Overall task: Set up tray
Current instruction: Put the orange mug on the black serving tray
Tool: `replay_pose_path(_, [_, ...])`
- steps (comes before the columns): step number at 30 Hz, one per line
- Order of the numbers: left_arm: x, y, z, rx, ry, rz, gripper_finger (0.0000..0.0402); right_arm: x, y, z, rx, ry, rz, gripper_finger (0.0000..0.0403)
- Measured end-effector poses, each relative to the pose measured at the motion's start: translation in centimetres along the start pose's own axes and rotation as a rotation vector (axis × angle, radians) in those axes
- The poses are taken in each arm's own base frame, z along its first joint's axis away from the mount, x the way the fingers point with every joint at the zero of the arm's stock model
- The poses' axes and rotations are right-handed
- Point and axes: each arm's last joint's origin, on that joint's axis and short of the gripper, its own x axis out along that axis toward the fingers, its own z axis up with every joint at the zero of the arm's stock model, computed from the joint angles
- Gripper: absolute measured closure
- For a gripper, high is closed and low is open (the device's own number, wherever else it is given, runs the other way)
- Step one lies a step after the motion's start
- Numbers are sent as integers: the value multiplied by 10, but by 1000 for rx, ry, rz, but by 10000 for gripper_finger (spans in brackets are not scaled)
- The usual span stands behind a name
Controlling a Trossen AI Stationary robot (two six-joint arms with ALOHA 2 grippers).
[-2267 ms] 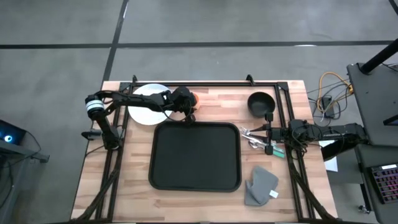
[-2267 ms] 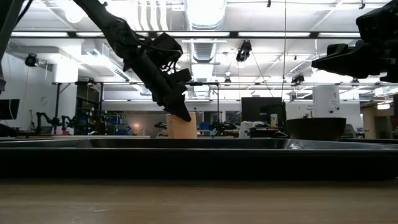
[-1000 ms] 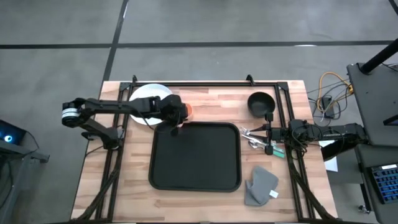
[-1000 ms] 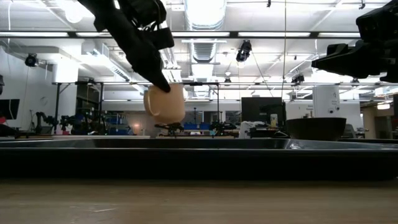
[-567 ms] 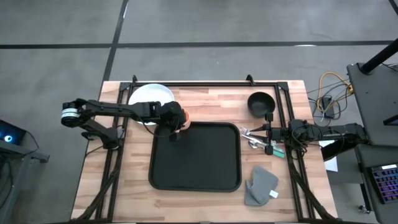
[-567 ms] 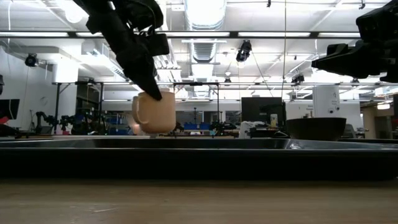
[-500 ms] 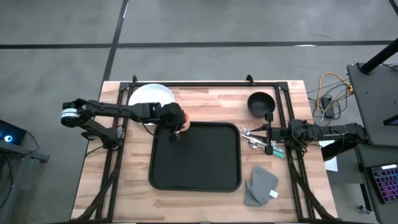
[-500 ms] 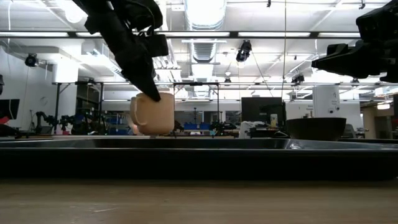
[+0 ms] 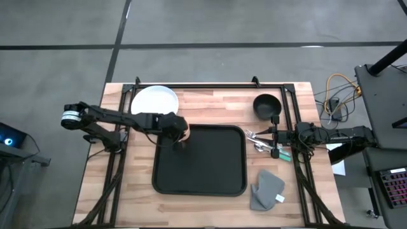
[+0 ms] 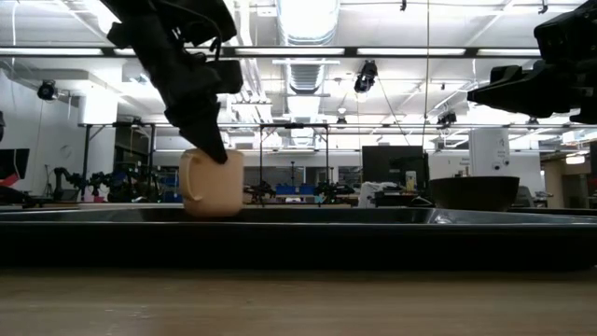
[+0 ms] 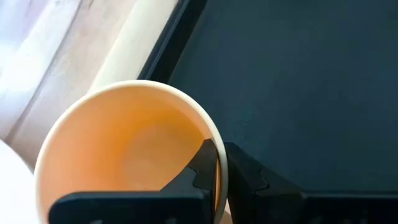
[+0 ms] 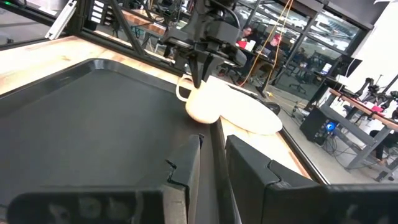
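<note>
Standing by the table: both arms in sight, the left one busy and the right one idle.
Tray: the black tray (image 9: pixel 199 159) lies flat in the middle of the wooden table (image 9: pixel 95 191), its long sides running left to right.
Left gripper: the left gripper (image 9: pixel 183 141) reaches in over the tray's far left corner, its fingers pinched together on the rim of a peach mug (image 10: pixel 212 183), one finger (image 11: pixel 200 168) inside the wall and one outside.
Mug: upright, handle pointing away from the tray's centre in the low view, its base down at the tray's rim line; from there I cannot tell whether it touches the tray floor.
Right gripper: the right gripper (image 9: pixel 275 135) waits off the tray's right edge, fingers a little apart and holding nothing that I can see.
Plate: a round white plate (image 9: pixel 154 103) sits on the table just behind the mug, off the tray.
Bowl: a dark bowl (image 9: pixel 267 105) stands at the far right of the table.
Cloth: a grey folded cloth (image 9: pixel 266 189) lies near the tray's front right corner.
Cutlery: some utensils (image 9: pixel 257 138) rest between the tray and the right gripper.
</note>
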Motion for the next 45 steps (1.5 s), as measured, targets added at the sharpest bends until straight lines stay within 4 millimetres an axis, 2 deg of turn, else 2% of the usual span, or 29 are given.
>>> replay_pose_path(6, [-2, -1, -10, -81, -18, 68, 402, 0, 0, 0, 0, 0, 0, 335])
replay_pose_path(21, [-17, 10, -52, -232, -90, 120, 401, 0, 0, 0, 0, -1, -1, 335])
replay_pose_path(45, [-21, 10, -52, -245, -55, 137, 401, 0, 0, 0, 0, 0, 0, 335])
